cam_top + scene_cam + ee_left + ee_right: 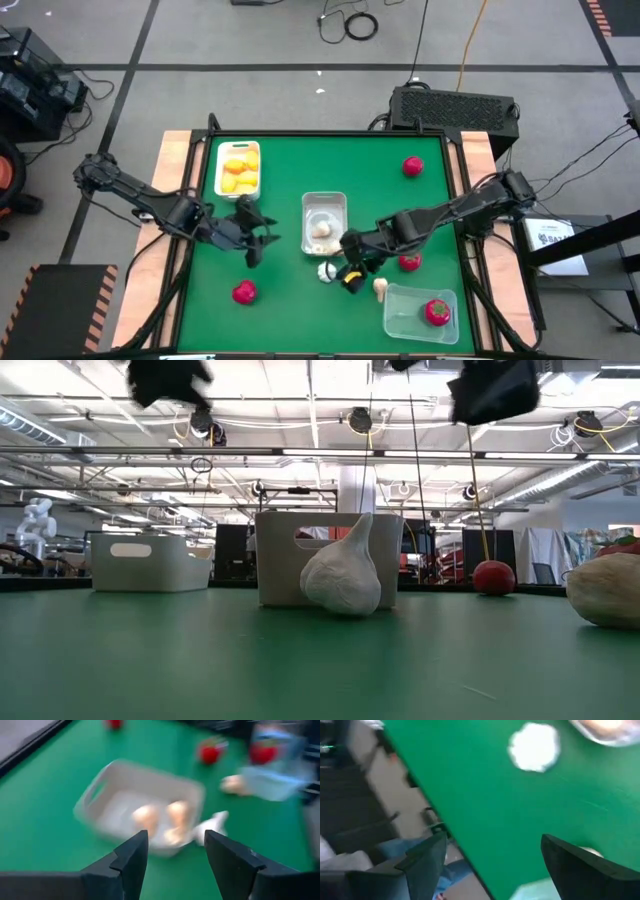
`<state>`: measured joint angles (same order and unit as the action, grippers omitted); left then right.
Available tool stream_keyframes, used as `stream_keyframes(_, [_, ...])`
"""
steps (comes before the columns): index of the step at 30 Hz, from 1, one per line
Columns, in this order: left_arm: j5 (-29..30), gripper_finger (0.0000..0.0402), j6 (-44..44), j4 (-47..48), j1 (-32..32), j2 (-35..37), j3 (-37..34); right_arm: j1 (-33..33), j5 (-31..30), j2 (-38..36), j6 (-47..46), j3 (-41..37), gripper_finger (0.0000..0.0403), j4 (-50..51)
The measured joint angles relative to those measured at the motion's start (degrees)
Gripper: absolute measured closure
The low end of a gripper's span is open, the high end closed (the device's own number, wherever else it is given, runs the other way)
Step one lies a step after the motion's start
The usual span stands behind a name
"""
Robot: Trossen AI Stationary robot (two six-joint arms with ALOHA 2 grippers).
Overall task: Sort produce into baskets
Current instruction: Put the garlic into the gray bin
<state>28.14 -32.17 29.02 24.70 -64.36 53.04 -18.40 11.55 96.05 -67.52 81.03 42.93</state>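
Note:
My left gripper (255,238) hovers open over the green mat, left of the middle grey basket (324,205); several garlic bulbs (162,817) lie in that basket. My right gripper (351,272) hangs open above the mat, just right of a loose garlic bulb (326,271) that rests on the mat in front of that basket. A second loose bulb (379,289) lies nearby. The white basket (238,150) holds yellow lemons (239,172). The near-right clear basket (408,318) holds a tomato (437,312). Nothing sits between the fingers of either gripper (176,855) (492,865).
Loose pieces of red produce lie on the mat at the far right (412,166), the near left (243,292) and beside my right arm. Wooden rails (176,200) border the table's left and right sides. A black box (455,108) stands beyond the far edge.

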Motion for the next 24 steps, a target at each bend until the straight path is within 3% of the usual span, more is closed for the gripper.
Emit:
stream_keyframes(7, [-8.25,0.0198,14.26,-10.1,0.08,0.0,0.0,-0.21,-4.34,0.02,-5.3,3.12,0.009,14.11])
stream_keyframes(17, [-10.31,0.0198,14.63,-7.66,0.03,0.0,0.0,-1.37,-4.27,4.62,-7.96,3.11,0.009,19.38])
stream_keyframes(24, [-11.63,0.0198,14.48,-7.26,0.02,0.0,0.0,-2.5,-3.51,10.27,-2.21,3.11,0.009,19.52])
